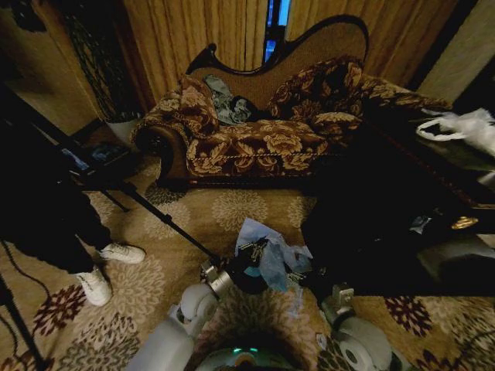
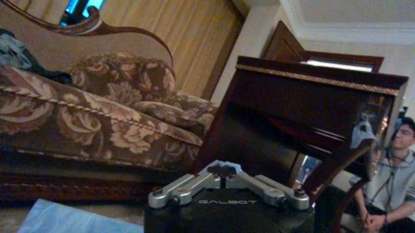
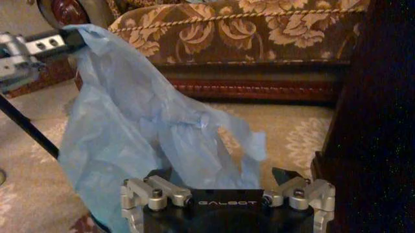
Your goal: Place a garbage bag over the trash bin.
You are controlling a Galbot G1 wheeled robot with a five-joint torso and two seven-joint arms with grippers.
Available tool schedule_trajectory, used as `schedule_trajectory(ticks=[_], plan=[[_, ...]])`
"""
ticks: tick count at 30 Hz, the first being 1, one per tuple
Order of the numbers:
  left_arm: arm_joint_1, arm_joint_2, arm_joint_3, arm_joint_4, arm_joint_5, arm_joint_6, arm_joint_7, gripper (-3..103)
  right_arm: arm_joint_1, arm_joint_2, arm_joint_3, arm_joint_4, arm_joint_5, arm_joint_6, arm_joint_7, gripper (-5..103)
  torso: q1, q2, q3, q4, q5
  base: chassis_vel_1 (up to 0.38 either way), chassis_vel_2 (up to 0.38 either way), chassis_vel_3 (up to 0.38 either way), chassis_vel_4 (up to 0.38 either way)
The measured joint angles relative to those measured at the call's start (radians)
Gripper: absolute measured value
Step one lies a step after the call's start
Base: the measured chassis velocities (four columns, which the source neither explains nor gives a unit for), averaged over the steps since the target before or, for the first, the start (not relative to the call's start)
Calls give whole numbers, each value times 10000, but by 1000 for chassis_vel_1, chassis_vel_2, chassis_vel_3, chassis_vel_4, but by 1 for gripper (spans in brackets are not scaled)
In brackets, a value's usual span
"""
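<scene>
arms: white rounded shells; tool (image 3: 227, 196): black body, white GALBOT lettering; silver linkage bars with screws

Dim throughout, warm yellow-brown cast. Brightest in the head view at a slit of blue daylight between the curtains (image 1: 201, 35) behind the sofa (image 1: 263, 127), and on a white plastic bag (image 1: 464, 127) catching light at the right. Deep shadow over the low table (image 1: 402, 224), its surface nearly black; same at the left edge. Straight lines bowed toward the corners. Soft and grainy in both wrist views; garbage bag (image 3: 143, 131) evenly lit, translucent. Pale glow on the ceiling (image 2: 363, 19) in the left wrist view.
</scene>
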Motion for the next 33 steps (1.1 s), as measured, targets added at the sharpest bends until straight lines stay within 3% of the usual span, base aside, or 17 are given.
schedule_trajectory(ticks=[7,9,11,15,20,33], plan=[[-170,-56,-17,147,-121,-17,-9,0,72,285,-285,113,44,46,141,98,0,0,0,0,0,0,0,0,0],[-227,-58,46,149,-152,-17,-9,0,213,464,-504,65,43,65,228,87,0,0,0,0,0,0,0,0,0],[-234,-52,59,149,-160,-17,-7,0,259,517,-576,50,65,66,267,87,0,0,0,0,-1,0,0,0,0],[-240,-26,129,143,-171,-17,34,0,703,871,-984,-224,294,80,653,71,0,0,0,1,1,0,0,0,0],[-251,-12,156,120,-180,-15,43,0,731,912,-1023,-260,430,71,661,63,0,0,0,1,-1,0,0,0,0],[-337,-42,109,158,-217,-15,43,0,-441,510,-43,233,306,135,265,23,0,0,0,0,0,0,0,0,0]])
